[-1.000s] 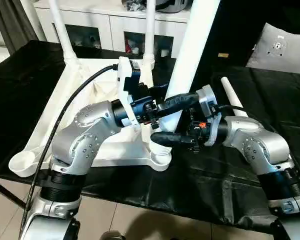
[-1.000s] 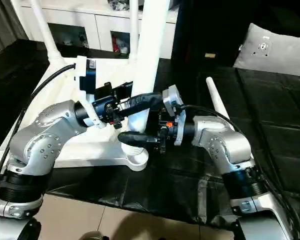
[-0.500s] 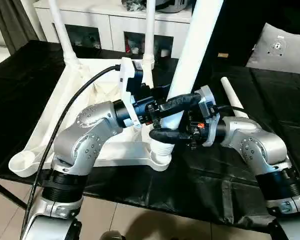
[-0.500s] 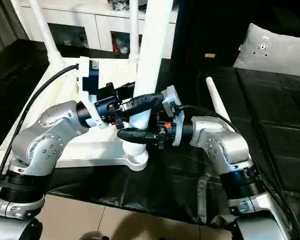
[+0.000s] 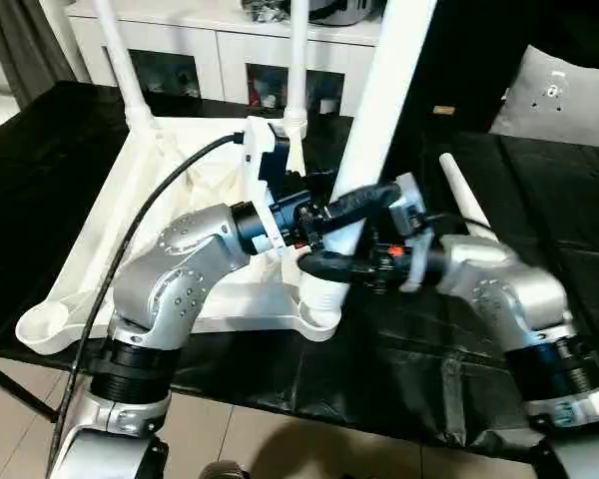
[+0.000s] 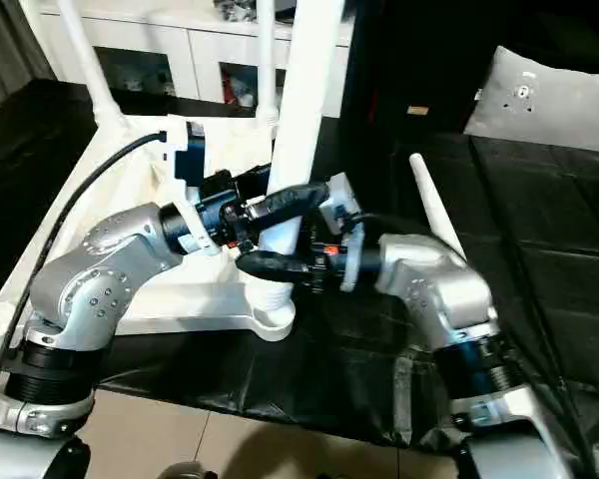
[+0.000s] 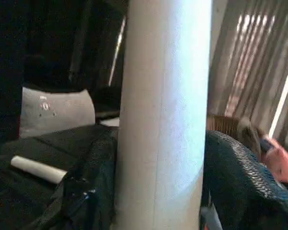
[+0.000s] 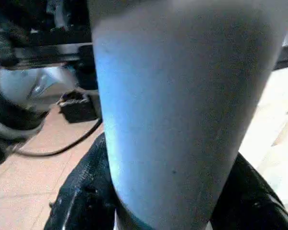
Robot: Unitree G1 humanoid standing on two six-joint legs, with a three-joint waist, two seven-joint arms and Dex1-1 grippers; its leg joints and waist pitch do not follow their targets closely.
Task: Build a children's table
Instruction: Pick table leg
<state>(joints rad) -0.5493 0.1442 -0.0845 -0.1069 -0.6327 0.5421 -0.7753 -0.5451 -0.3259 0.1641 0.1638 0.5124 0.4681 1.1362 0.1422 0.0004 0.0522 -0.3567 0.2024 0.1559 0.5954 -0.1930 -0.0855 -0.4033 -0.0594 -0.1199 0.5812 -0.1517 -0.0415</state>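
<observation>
I'm looking into a living room, I'd say: a white cabinet (image 5: pixel 220 50) with glass doors at the back, curtains (image 7: pixel 259 72) by a window, a grey cushion (image 5: pixel 559 95) (on something dark), and tiled floor (image 5: pixel 280 449) below.

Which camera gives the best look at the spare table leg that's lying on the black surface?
The left eye view: the spare leg lies on the black cover beyond the right arm, mostly unobstructed. The right eye view shows it about as well. The left wrist view catches only a short end. The right wrist view shows the upright leg instead.
</observation>
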